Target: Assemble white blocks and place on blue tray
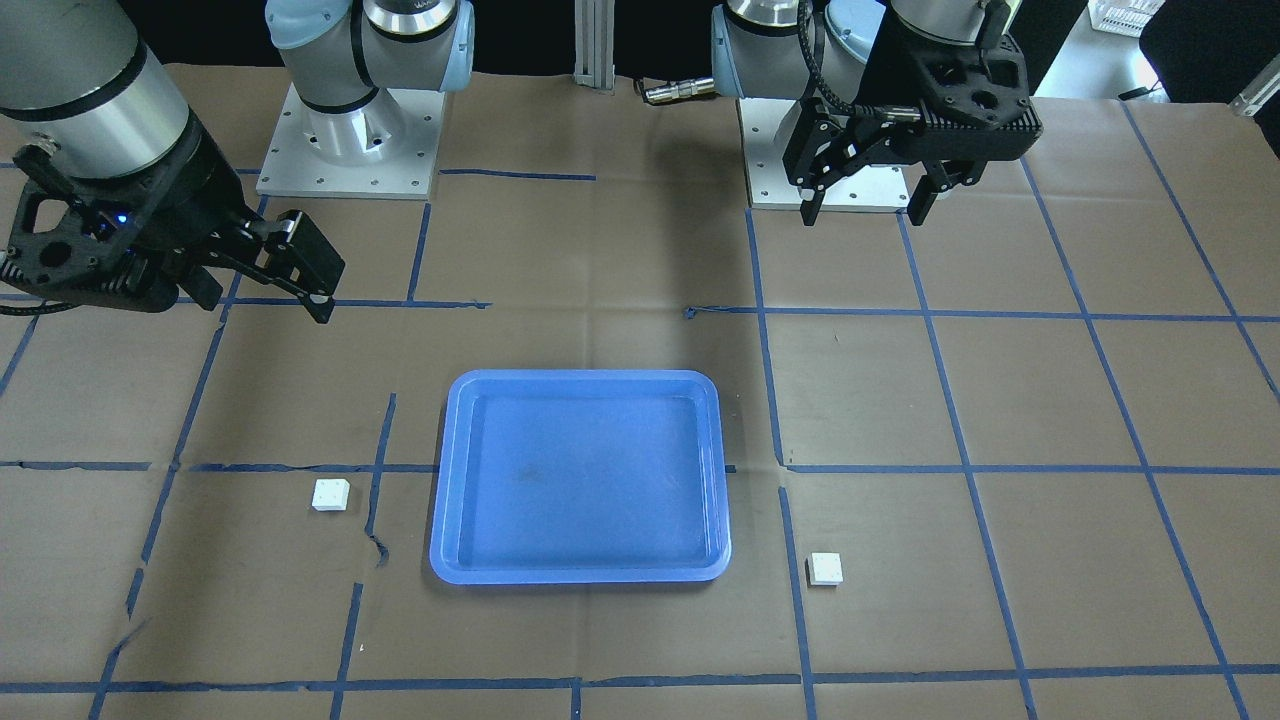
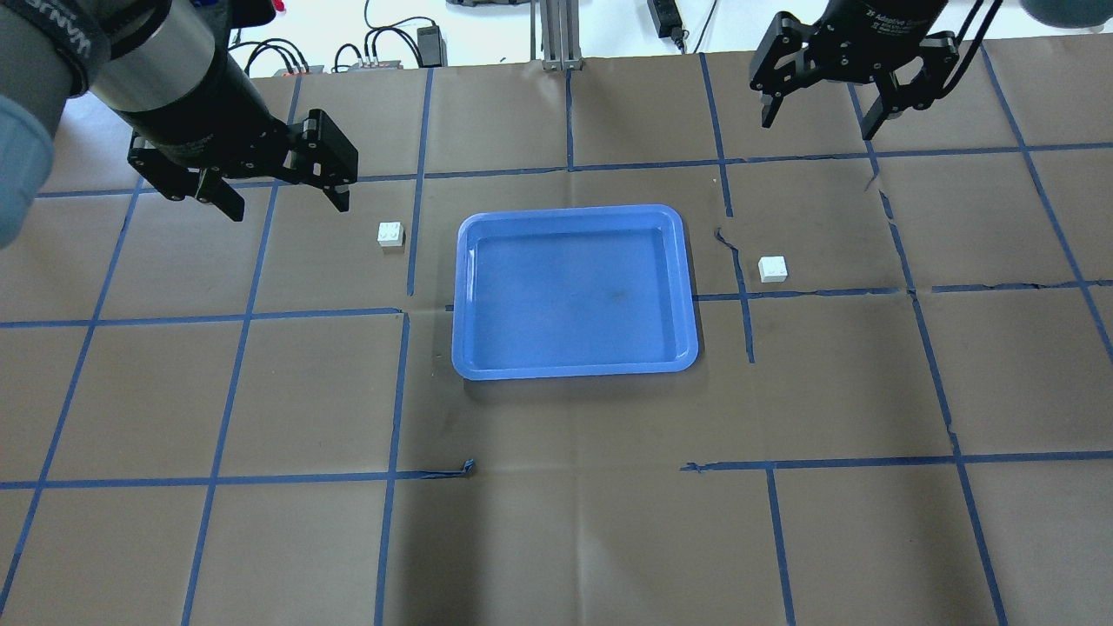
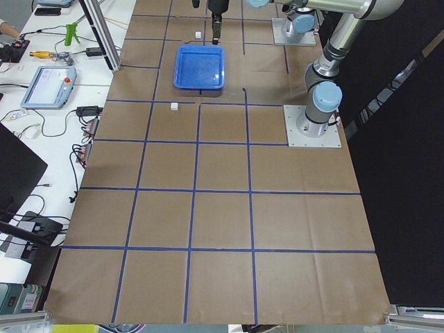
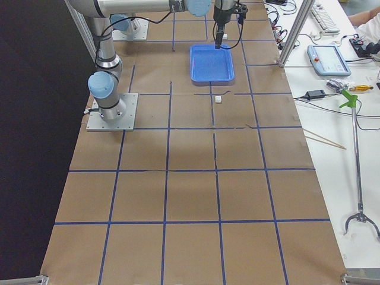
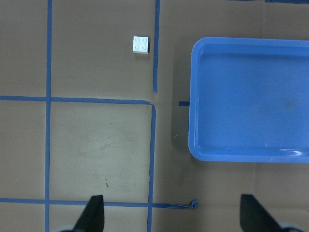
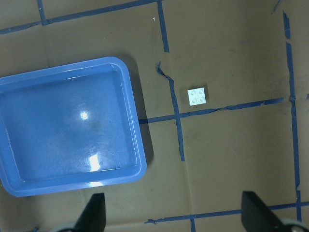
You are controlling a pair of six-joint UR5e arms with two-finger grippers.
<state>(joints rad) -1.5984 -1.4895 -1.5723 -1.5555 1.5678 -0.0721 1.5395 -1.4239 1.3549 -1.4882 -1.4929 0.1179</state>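
I read one white block (image 2: 390, 235) on the counter (image 2: 556, 522), left of the blue tray (image 2: 574, 296), and the other white block (image 2: 772, 269) right of it; both lie studs up, outside the tray. The left claw (image 2: 287, 204) and the right claw (image 2: 817, 126) hang released, empty, touching neither block.

A blue tray (image 2: 462, 296) lies at the middle of a brown-papered worktop (image 2: 565, 522) gridded with blue tape (image 2: 235, 317). One white block (image 2: 390, 235) sits studs up on the paper just off the tray's left side, close to the left pincer (image 2: 287, 204), which hangs above the worktop with fingers spread wide. The other white block (image 2: 772, 269) rests apart from the tray's right side. The right pincer (image 2: 817, 123) hovers farther back, likewise spread and holding nothing.
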